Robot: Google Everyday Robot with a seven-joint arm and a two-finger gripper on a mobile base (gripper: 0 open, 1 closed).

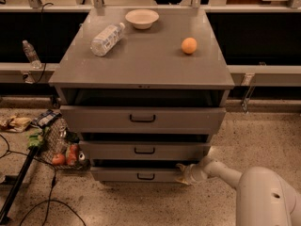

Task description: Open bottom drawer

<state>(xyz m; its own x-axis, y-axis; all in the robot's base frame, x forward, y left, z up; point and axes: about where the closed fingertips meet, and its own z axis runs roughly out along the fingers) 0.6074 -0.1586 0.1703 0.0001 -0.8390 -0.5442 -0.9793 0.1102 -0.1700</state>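
Observation:
The grey cabinet has three drawer fronts. The bottom drawer (136, 175) is the lowest and smallest, with a small black bar handle (146, 176). It stands pulled out a little, with a dark gap above it. My gripper (183, 174) is at the right end of that drawer front, at floor level, reached in from my white arm (225, 173) at the lower right. The mid-sized drawer (143, 150) and the tallest top drawer (141, 119) also stand slightly out.
On the cabinet top lie a plastic bottle (107, 38), a white bowl (141, 18) and an orange (189, 45). A mesh bag of items (59, 145), wrappers and black cables (28, 173) lie on the floor at the left. A bottle (31, 54) stands on the left ledge.

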